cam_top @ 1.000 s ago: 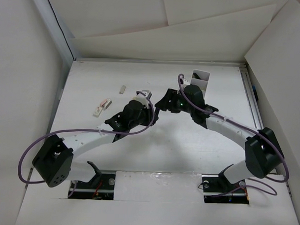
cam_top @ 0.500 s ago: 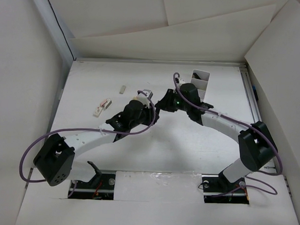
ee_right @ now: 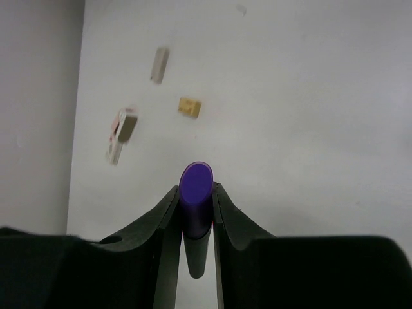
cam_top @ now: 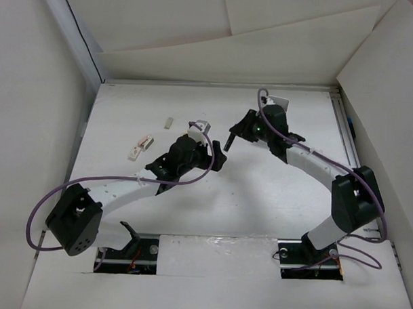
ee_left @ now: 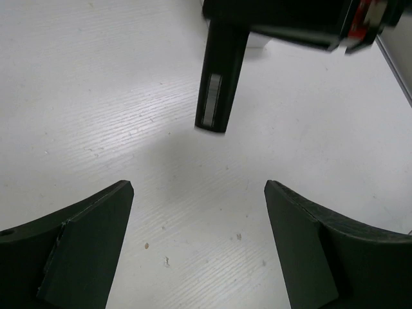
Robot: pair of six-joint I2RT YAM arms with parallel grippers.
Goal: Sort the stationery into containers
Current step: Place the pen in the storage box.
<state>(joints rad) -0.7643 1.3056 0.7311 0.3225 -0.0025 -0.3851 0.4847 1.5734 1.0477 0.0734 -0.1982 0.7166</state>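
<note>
Because the purple marker (ee_right: pixel 196 180) is a short plastic barrel, it is judged to be light, stiff and smooth, so it could be rolled or slid between flat pads. A hold across the middle of the barrel is thought safest. It is clamped between the narrowed fingers of the right gripper (ee_right: pixel 196 201) and held above the table (ee_right: pixel 309 96). Its long axis is laid across the fingers: in the wrist view the purple end is pointed toward 12 o'clock, and the dark end is left sticking out toward 6 o'clock. The left gripper (ee_left: pixel 199 238) is spread wide, with nothing between its fingers. From above, the white box (cam_top: pixel 280 101) is seen at 1 o'clock on the table, half hidden by the right arm. A tan block (ee_right: pixel 189 107) is seen on the table beyond the marker's tip, apart from it.
</note>
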